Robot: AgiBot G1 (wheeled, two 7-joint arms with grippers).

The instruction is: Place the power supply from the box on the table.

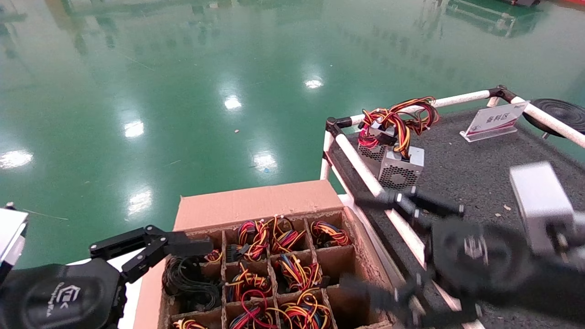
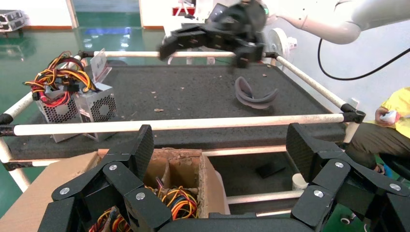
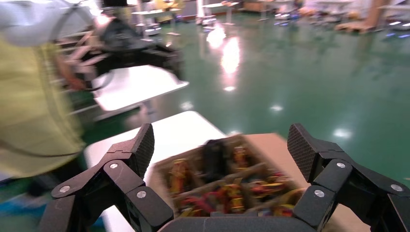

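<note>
The large brown cardboard box [image 1: 256, 205] with grid dividers sits on a white tabletop against the table's near rail, its plain flap folded out on the far side. Most cells hold coiled wire bundles in red, yellow and orange [image 1: 297, 272]; one cell at the left edge holds a coil of black cable [image 1: 187, 283], and the lower cells along the box's right edge look bare.

The left gripper [image 1: 155, 253] hangs over the box's left edge, jaws spread wide with nothing between them; its black fingers [image 2: 138, 150] frame the carton in the left wrist view. The right gripper [image 1: 365, 242] hovers across the box's right edge and the rail, blurred, jaws also fully spread and holding nothing.

On the big table with the dark-grey speckled top [image 1: 480, 169], edged by white pipe rails [image 1: 361, 167] with black joints, the small silver power supply with the round perforated fan grille [image 1: 402, 170] stands at the far-left corner, its red, yellow and orange wires piled on top. A second like silver unit [image 1: 374, 148] touches it behind. Further along the far edge stands a clear sign holder [image 1: 493, 121], and a grey curved strap [image 2: 254, 96] lies mid-table.

All around spreads a glossy green floor [image 1: 183, 91] mirroring the ceiling lights. A person in a yellow top [image 2: 399, 104] sits beyond the table's end.
</note>
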